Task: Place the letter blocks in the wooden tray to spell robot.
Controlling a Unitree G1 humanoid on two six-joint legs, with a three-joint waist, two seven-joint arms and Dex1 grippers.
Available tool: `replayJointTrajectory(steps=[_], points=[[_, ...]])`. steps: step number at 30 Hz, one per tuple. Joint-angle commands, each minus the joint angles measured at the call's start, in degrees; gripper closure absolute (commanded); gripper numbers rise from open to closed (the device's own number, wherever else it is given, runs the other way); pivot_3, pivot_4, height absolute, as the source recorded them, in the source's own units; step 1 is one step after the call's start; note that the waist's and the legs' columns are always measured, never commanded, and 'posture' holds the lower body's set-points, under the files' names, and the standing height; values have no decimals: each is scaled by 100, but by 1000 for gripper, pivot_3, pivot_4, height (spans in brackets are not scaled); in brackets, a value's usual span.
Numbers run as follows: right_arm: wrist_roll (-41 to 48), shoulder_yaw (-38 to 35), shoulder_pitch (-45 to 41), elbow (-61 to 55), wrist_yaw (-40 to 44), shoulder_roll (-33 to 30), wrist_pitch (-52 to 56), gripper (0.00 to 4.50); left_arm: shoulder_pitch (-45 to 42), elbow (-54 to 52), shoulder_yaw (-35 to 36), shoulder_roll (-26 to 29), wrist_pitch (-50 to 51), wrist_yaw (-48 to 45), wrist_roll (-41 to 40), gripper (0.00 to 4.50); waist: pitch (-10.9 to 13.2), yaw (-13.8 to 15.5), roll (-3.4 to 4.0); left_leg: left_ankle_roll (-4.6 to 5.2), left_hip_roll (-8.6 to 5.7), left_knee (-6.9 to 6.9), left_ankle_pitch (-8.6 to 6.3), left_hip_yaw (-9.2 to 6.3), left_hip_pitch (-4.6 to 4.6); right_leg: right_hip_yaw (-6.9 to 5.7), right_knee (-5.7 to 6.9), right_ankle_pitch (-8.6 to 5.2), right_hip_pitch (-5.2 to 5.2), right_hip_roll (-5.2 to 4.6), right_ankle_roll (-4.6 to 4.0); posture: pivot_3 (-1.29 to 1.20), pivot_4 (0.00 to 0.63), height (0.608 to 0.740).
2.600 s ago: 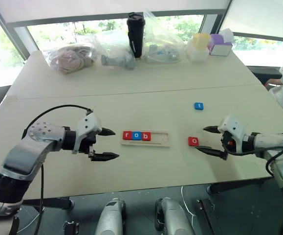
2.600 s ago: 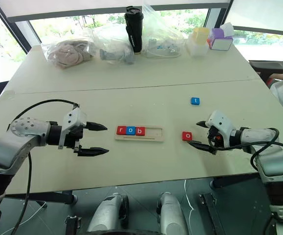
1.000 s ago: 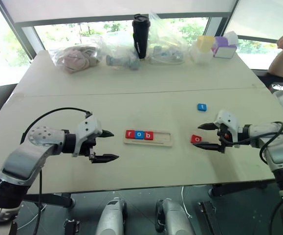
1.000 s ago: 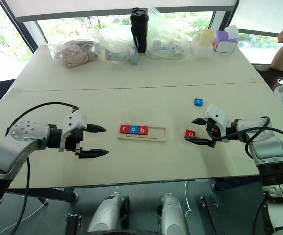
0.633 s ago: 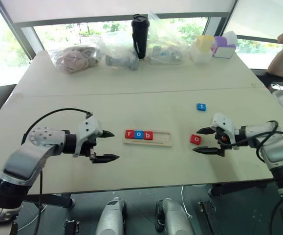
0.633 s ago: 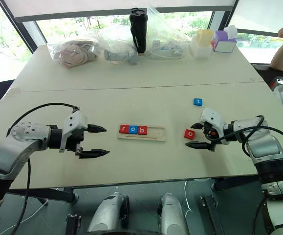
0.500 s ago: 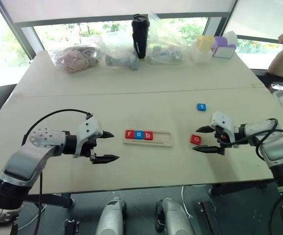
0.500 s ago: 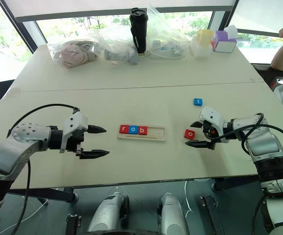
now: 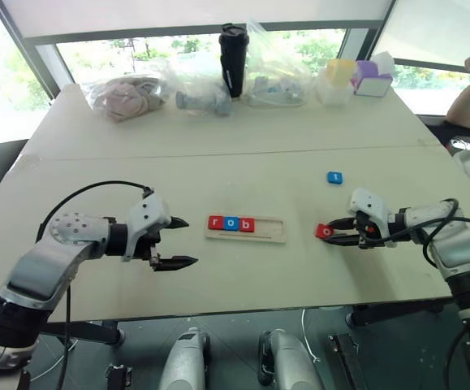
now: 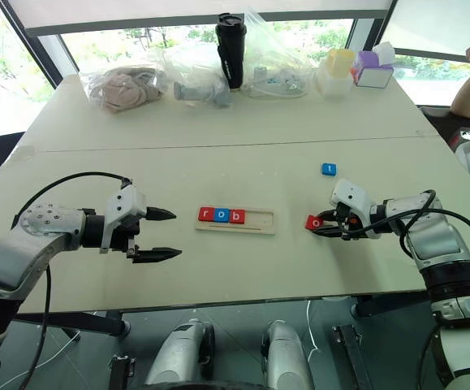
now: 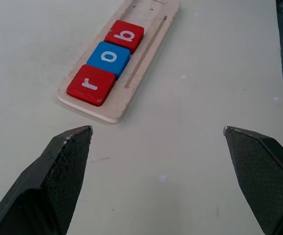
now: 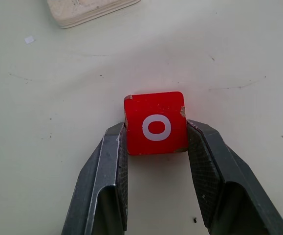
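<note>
Right end effector (image 12: 156, 139) has closed, now clamped on red o (image 12: 155, 123) on surface (image 9: 259, 276); left end effector (image 9: 178, 242) apart beside tray (image 9: 269, 236).

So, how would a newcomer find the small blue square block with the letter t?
Start at the long pale wooden tray mid-table. Look right and farther back: the small blue square t block lies alone on the table, unlike the blue o block sitting in the tray.
</note>
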Motion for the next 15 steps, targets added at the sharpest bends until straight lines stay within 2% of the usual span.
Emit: replayJointTrajectory(steps=[1,8,15], points=[[40,-99,-106,-91,-33,10,-36,3359,4,-159,70,4,-66,11,-7,0,0,0,0,0,0,0,0,0,0,0,0,0,0,0,0,0,150,740],[349,-189,-465,-752,-75,80,580,3359,14,-172,62,-5,-49,20,-27,0,0,-16,0,0,1,1,0,1,1,1,5,0,-3,0,0,0,150,740],[324,413,-1046,-1567,-137,629,1079,3359,-62,-123,31,-37,-51,18,-4,0,0,-7,1,0,4,1,0,0,1,0,7,0,-4,2,-1,0,150,740]])
